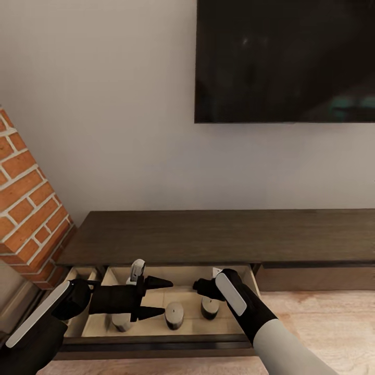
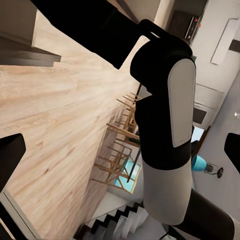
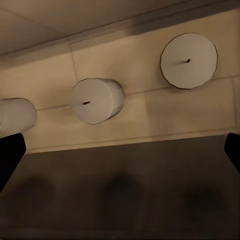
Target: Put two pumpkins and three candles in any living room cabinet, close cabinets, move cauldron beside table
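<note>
My left gripper (image 1: 162,297) hangs over the open drawer (image 1: 156,275) with its two dark fingers spread wide and nothing between them; it points to the right, across the drawer toward my other arm. My right gripper (image 1: 200,286) hovers just above the right end of the same drawer, tipped downward. In its wrist view the two fingertips sit at the far edges with a broad gap and nothing in it, so it too is open and empty.

Below them stand the candles, and I count three in the right wrist view: one (image 3: 189,61), a second (image 3: 96,100) beside it, and a third (image 3: 16,116) partly cut off at the edge. From the head view they line up left to right along the near side of the pale drawer floor, the left one (image 1: 121,323) half hidden under my left hand, the others (image 1: 174,315) and (image 1: 210,308) clear. They stand apart from each other, upright, wicks up, which I judge leaves them settled where they belong.

The drawer belongs to the one long dark cabinet (image 1: 219,234) against the wall, under a black screen (image 1: 285,60). It is pulled out toward me, so I judge it has yet to be pushed shut.
</note>
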Motion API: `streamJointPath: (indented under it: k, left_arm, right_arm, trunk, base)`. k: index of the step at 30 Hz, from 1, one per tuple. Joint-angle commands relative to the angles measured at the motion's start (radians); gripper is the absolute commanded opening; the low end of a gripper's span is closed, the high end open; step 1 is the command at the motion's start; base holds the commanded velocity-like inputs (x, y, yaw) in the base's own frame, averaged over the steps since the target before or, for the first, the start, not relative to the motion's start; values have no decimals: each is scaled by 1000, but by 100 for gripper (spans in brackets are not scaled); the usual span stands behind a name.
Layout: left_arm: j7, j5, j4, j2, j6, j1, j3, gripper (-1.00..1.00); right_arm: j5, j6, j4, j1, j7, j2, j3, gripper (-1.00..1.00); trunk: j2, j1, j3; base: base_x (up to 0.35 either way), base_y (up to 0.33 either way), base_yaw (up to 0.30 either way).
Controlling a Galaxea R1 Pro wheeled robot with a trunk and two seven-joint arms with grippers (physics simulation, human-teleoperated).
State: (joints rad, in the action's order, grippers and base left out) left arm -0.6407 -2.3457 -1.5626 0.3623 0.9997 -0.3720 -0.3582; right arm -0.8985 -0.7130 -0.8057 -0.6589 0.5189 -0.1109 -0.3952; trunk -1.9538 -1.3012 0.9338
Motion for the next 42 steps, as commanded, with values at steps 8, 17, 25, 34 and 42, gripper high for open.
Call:
streamJointPath:
  k: [8,17,25,34,42]
  left_arm:
    - [-10,-11,-1,1,-1,-1,-3,100]
    - [-10,-11,-1,0,-1,-1,-18,100]
    - [-10,-11,-1,0,-1,-1,-19,100]
    - [-10,-11,-1,3,-1,-1,-19,100]
    - [-10,-11,-1,4,-1,-1,-19,100]
  right_arm:
    - [-11,-5,-1,-1,10,0,-2,100]
    - [-11,-5,-1,-1,10,0,-2,100]
    - [-11,-4,-1,-1,10,0,-2,100]
    - [-11,-3,0,-1,10,-2,-3,100]
    - [-11,-3,0,-1,10,-3,-3,100]
  trunk:
    - [56,31,-24]
    - [119,65,-53]
    - [175,96,-78]
    - [238,131,-106]
    - [294,161,-131]
  base:
    - [0,0,0]
    - [0,0,0]
    - [0,0,0]
    - [-108,0,0]
    - [-303,0,0]
